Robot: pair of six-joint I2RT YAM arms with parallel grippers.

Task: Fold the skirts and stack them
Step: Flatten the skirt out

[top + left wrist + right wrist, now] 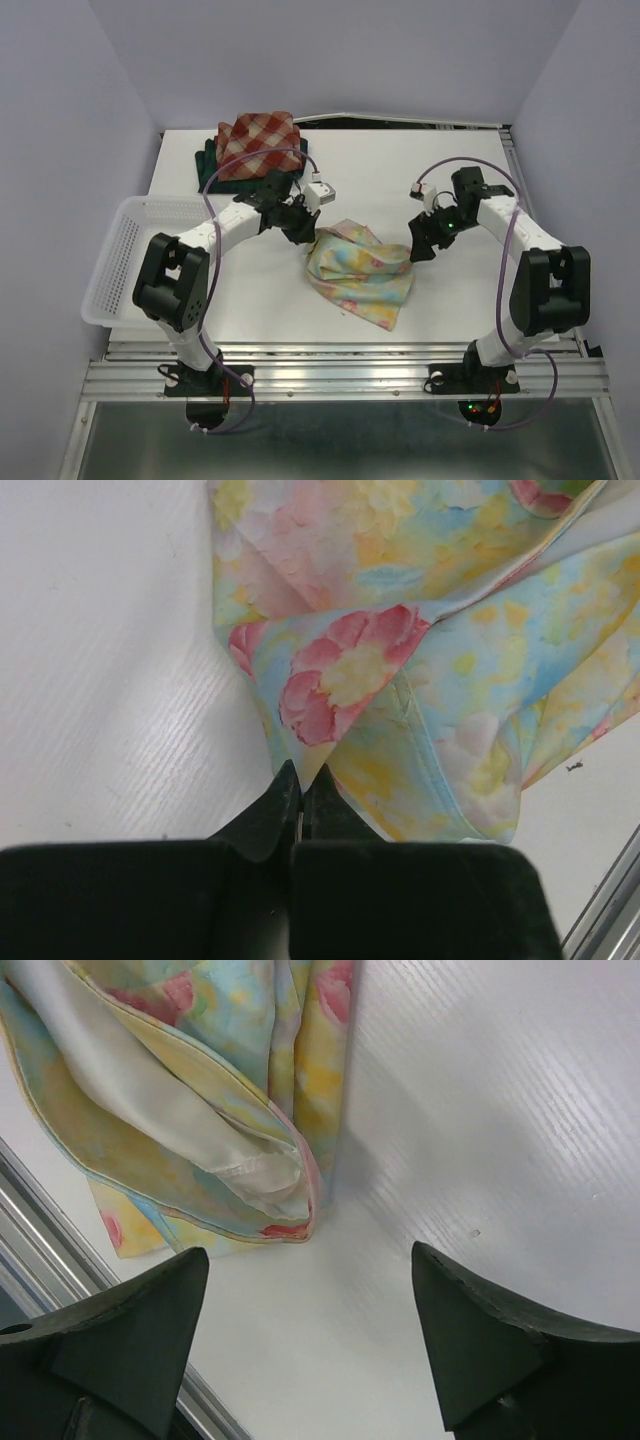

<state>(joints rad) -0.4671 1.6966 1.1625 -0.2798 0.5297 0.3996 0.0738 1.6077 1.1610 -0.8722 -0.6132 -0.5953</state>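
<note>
The pastel yellow-blue skirt with pink flowers point(360, 275) lies crumpled at the table's middle. My left gripper point(303, 236) is at its upper left edge, shut, and a fold of the skirt point(400, 660) runs into the tips of the left gripper point(302, 772). My right gripper point(415, 250) hovers just off the skirt's right edge. In the right wrist view the right gripper point(310, 1252) stands open over bare table, the skirt's hem point(200, 1110) a little ahead of it. The red-and-cream plaid skirt point(258, 140) lies folded on the dark green plaid skirt point(215, 165) at the back left.
A white mesh basket point(120, 260) stands at the left edge beside the left arm. A metal rail point(340, 375) runs along the table's near edge. White walls close in the back and both sides.
</note>
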